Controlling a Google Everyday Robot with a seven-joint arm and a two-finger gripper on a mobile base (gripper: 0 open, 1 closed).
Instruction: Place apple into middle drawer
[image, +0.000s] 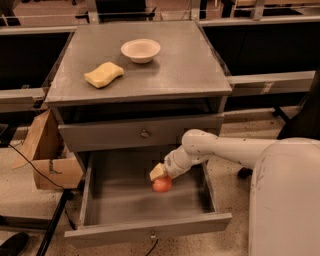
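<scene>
The gripper, a pale blunt tip on the smooth white arm, is hanging inside the pulled-out middle drawer, below the desk's front edge and toward its right corner, pinching the apple from above. The apple is showing round and glossy red-orange, nearer the tray's right wall; whether it is touching the floor cannot be told. Plain grey floor is stretching open to its left. On the matte grey desk top, a wavy yellow sponge is lying near the left edge and a shallow white bowl is resting near the back edge.
</scene>
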